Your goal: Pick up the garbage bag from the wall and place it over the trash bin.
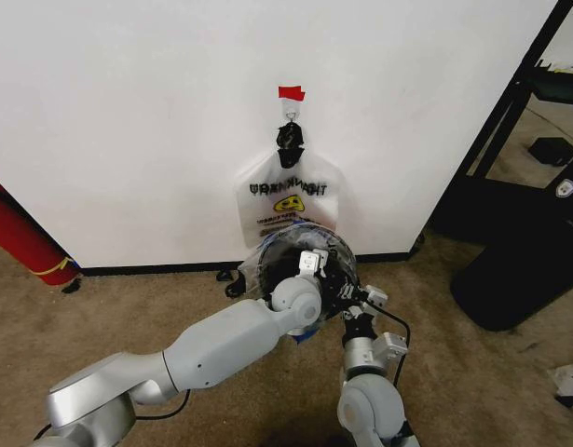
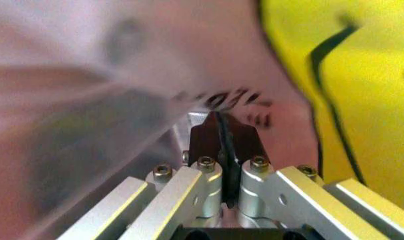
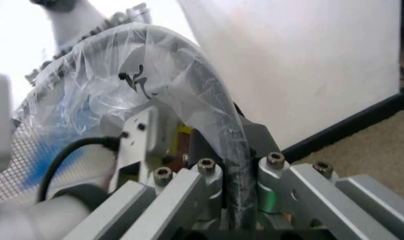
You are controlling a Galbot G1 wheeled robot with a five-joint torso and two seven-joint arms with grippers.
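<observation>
Over the trash bin (image 1: 337, 250), below another bag on the wall (image 1: 128, 112), both your left hand (image 2: 223, 150) and right hand (image 3: 238, 165) pinch the garbage bag (image 3: 155, 60); it's flimsy, slippery film, so grip its rim.

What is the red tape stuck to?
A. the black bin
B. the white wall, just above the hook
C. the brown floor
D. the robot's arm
B: the red tape sits on the white wall, right above the hook where a smiley bag hangs.
</observation>
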